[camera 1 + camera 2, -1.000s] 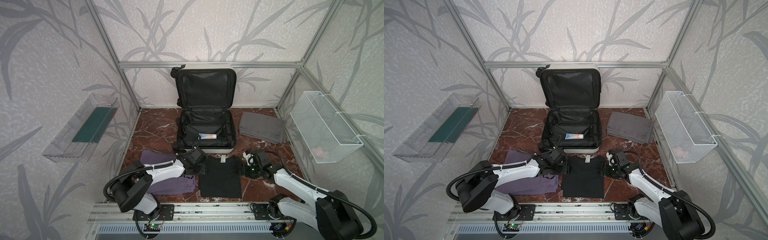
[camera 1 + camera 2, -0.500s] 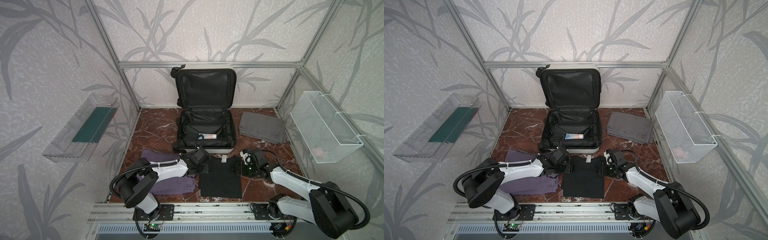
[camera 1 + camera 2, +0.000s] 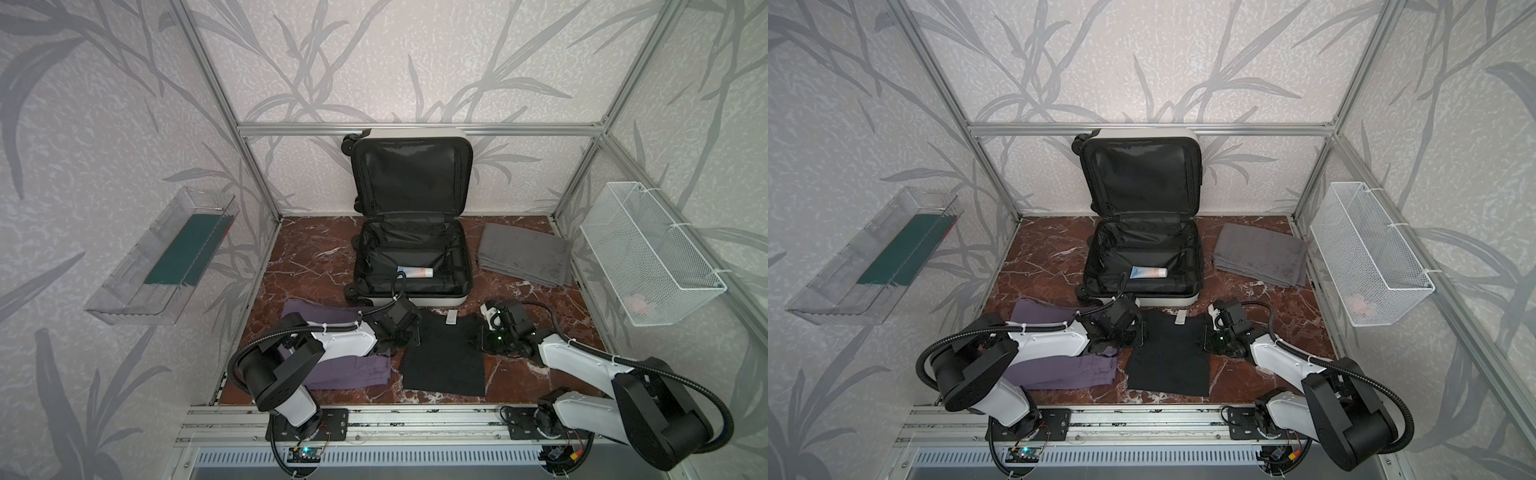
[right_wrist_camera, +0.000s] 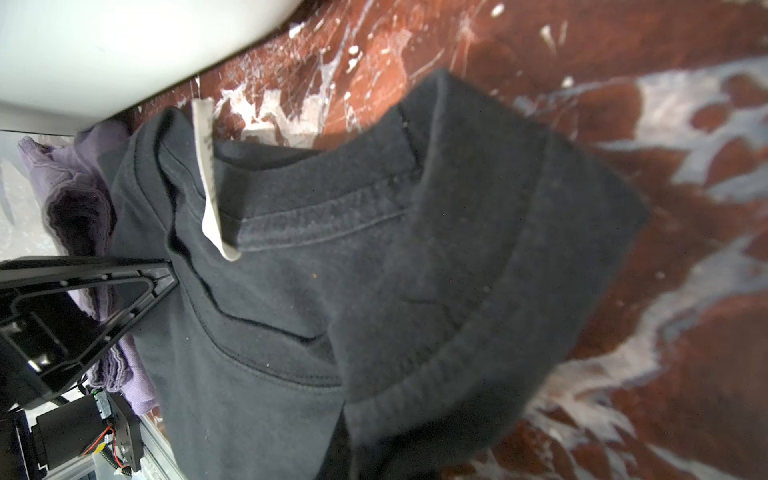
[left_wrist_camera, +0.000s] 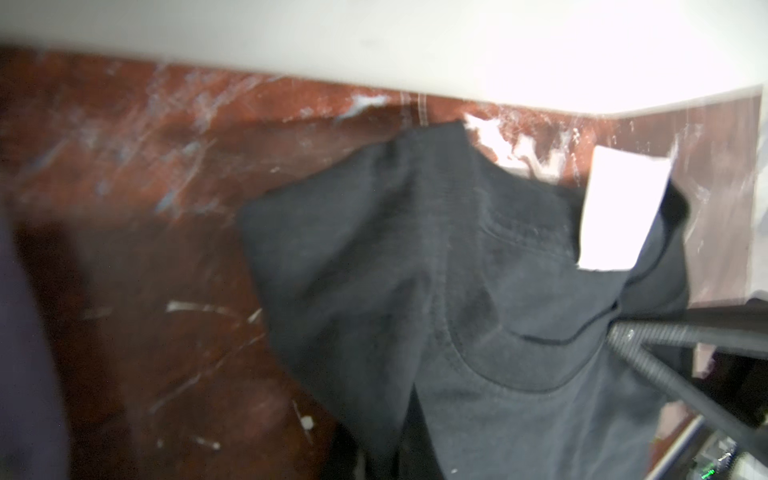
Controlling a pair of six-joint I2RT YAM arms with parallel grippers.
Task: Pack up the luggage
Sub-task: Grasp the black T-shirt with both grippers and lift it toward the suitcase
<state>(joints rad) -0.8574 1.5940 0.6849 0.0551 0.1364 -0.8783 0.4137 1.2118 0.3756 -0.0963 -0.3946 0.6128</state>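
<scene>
In both top views the luggage [image 3: 411, 183] lies open at the back. The left gripper [image 3: 409, 334] is closed on the black shirt [image 3: 442, 361] — the right gripper [image 3: 485, 345] touches it, but whether its jaws are closed I cannot tell.

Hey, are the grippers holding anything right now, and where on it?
The black shirt, by its two top corners: the left gripper pinches one shoulder, the right gripper apparently the other.

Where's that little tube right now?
In both top views the tube lies inside the open suitcase, on the black lining of its flat half near the front wall, left of the grey towel.
</scene>
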